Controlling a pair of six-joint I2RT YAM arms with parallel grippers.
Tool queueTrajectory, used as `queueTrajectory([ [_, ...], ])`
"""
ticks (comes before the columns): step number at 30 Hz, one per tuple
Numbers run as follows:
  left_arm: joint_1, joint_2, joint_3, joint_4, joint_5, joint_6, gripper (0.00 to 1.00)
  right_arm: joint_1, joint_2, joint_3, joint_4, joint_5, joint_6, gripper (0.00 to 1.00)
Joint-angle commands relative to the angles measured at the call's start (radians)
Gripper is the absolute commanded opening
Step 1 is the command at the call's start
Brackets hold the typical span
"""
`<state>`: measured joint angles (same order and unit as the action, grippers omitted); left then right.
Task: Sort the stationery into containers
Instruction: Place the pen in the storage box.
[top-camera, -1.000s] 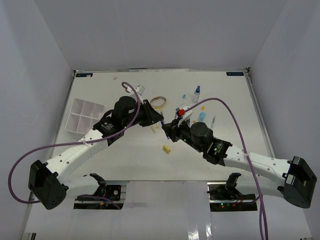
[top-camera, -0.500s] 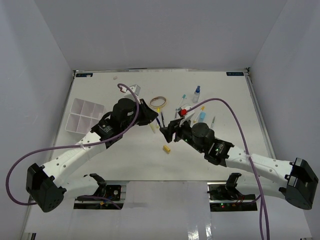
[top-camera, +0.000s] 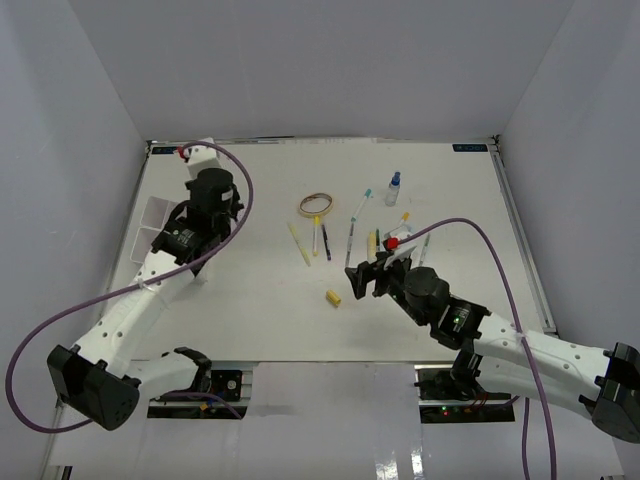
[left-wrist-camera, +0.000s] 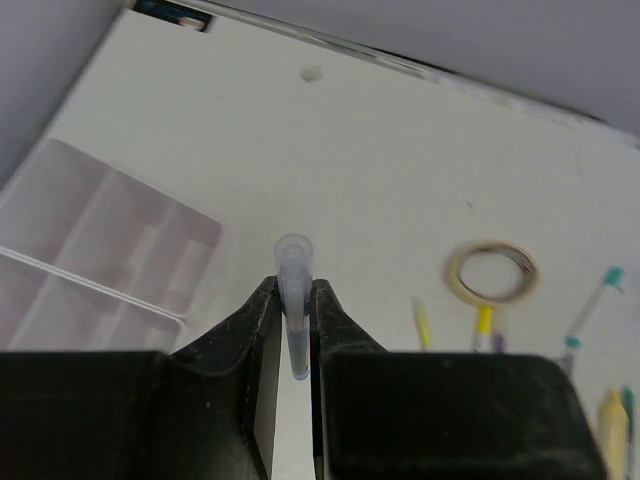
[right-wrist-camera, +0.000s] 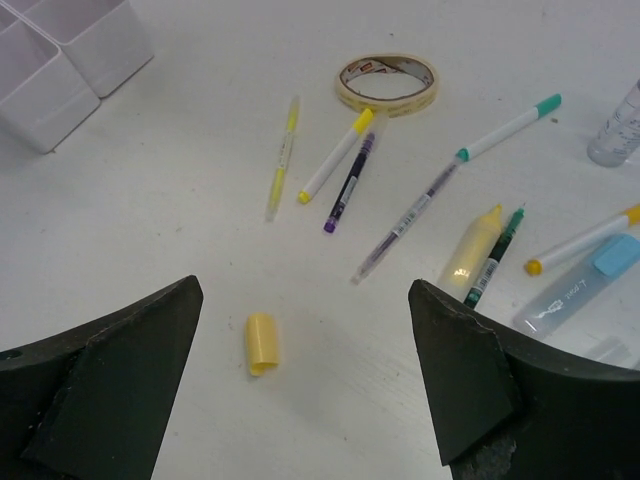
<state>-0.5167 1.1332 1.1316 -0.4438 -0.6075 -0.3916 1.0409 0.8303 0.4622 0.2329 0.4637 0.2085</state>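
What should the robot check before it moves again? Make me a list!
1. Left gripper shut on the thin pen with a clear bluish cap: ok.
2. Pen above the white divided plastic tray: not ok, the tray lies off to one side in the left wrist view.
3. Tray compartments in view empty: ok.
4. Right gripper open: ok.
5. Short yellow pen cap lying free below the right gripper's gap: ok.
6. Arms well apart: ok.

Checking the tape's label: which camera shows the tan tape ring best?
Right wrist: the tan tape ring lies close and sharp, inner print visible. Left wrist shows it smaller and blurrier; the top view, only a tiny hoop.
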Motion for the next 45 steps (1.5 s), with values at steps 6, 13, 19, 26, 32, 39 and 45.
queueTrajectory([
  [6, 0.319, 0.083, 0.097, 0.068, 0.000, 0.151, 0.10, -0.001, -0.022, -0.045, 0.026, 0.041, -0.067, 0.90],
  [13, 0.473, 0.197, 0.149, 0.115, 0.014, 0.214, 0.10, -0.007, -0.034, -0.083, 0.031, 0.033, -0.087, 0.90],
  [19, 0.552, 0.235, 0.132, 0.217, 0.000, 0.267, 0.10, -0.016, -0.082, -0.129, 0.049, 0.013, -0.089, 0.90],
  [26, 0.593, 0.283, 0.125, 0.273, -0.001, 0.298, 0.10, -0.025, -0.099, -0.143, 0.055, 0.010, -0.086, 0.90],
  [32, 0.604, 0.329, 0.099, 0.310, 0.003, 0.312, 0.17, -0.028, -0.103, -0.155, 0.068, 0.010, -0.083, 0.90],
  [39, 0.609, 0.338, 0.013, 0.347, -0.002, 0.292, 0.29, -0.031, -0.108, -0.160, 0.074, 0.015, -0.081, 0.90],
  [45, 0.612, 0.323, -0.039, 0.364, 0.006, 0.269, 0.39, -0.035, -0.108, -0.161, 0.072, 0.013, -0.069, 0.90],
])
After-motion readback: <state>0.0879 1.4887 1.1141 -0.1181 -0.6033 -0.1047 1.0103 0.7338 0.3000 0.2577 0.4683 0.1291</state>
